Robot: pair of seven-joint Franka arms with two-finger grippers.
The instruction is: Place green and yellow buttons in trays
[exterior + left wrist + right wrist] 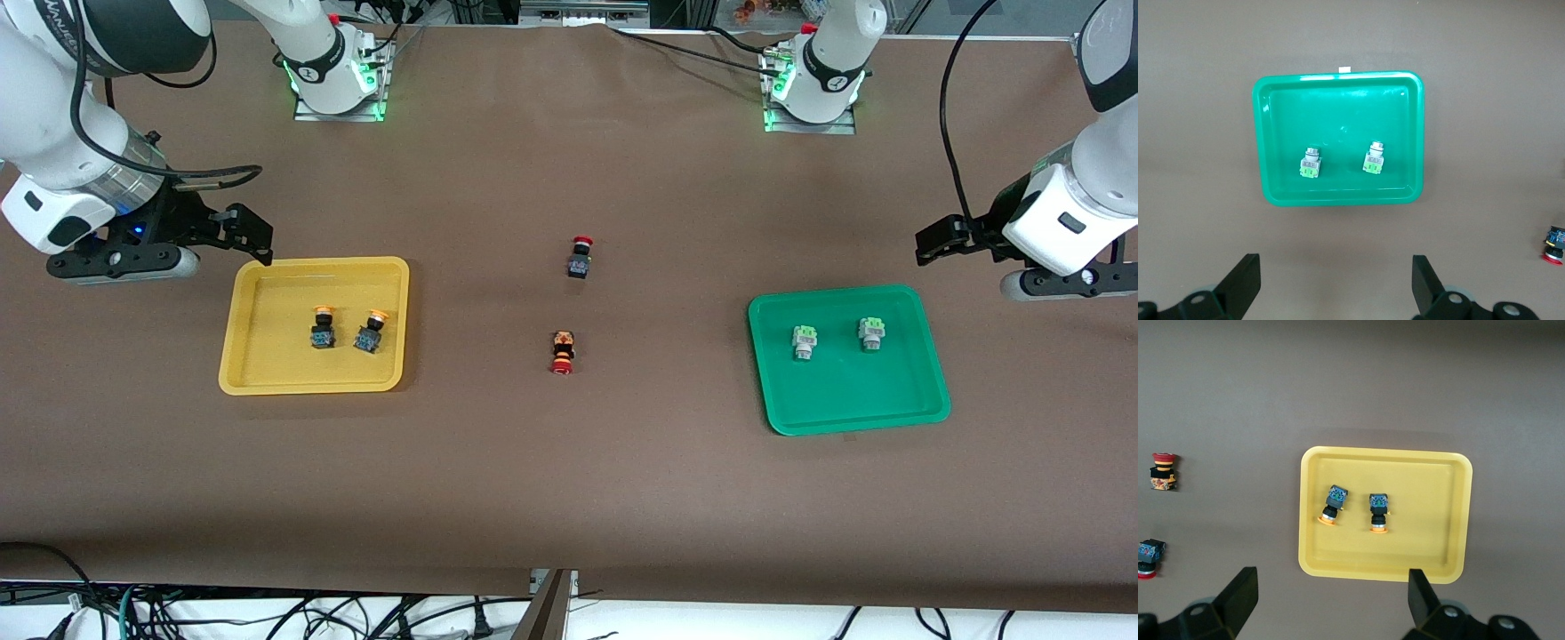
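The yellow tray lies toward the right arm's end of the table and holds two orange-yellow capped buttons, lying side by side. The green tray lies toward the left arm's end and holds two pale green-and-white buttons. My right gripper is open and empty over the table beside the yellow tray's corner. My left gripper is open and empty over the table beside the green tray. The left wrist view shows the green tray, the right wrist view the yellow tray.
Two red-capped black switches lie on the brown table between the trays, one farther from the front camera than the other. Both arm bases stand along the table's edge farthest from the front camera.
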